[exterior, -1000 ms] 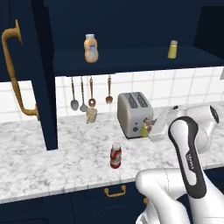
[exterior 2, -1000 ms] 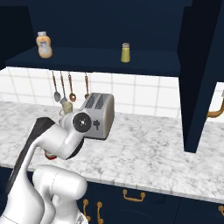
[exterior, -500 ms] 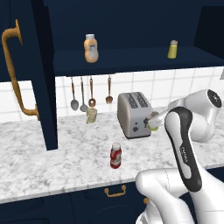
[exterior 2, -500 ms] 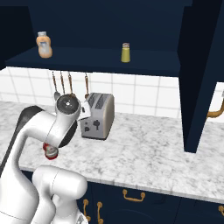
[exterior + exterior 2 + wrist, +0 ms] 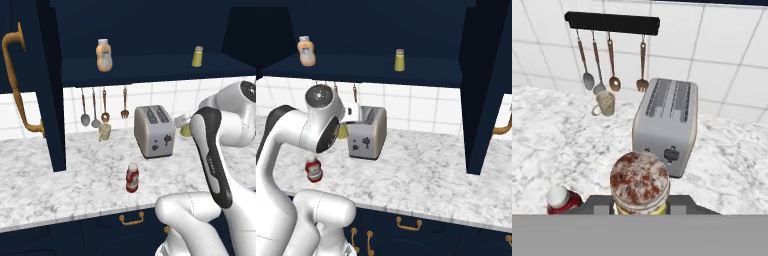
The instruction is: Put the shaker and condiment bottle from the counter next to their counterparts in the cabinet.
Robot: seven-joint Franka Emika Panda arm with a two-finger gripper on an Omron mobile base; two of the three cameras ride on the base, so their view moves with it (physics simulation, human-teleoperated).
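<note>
Grip: gripper [image 5: 641, 212] was clamped on the shaker [image 5: 640, 184].
Advice: lift it upright beside its twin [image 5: 197, 56] (shelf, right end).

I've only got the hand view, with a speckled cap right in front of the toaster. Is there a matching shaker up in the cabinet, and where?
Observer: Yes. A twin shaker stands on the cabinet shelf, toward its right end.
Operator: Anything else up there?
Observer: A peach-orange bottle stands on the same shelf, well left of the twin, above the hanging utensils.
Operator: Is the door in the way?
Observer: No. The cabinet door is swung open at the far left.
</note>
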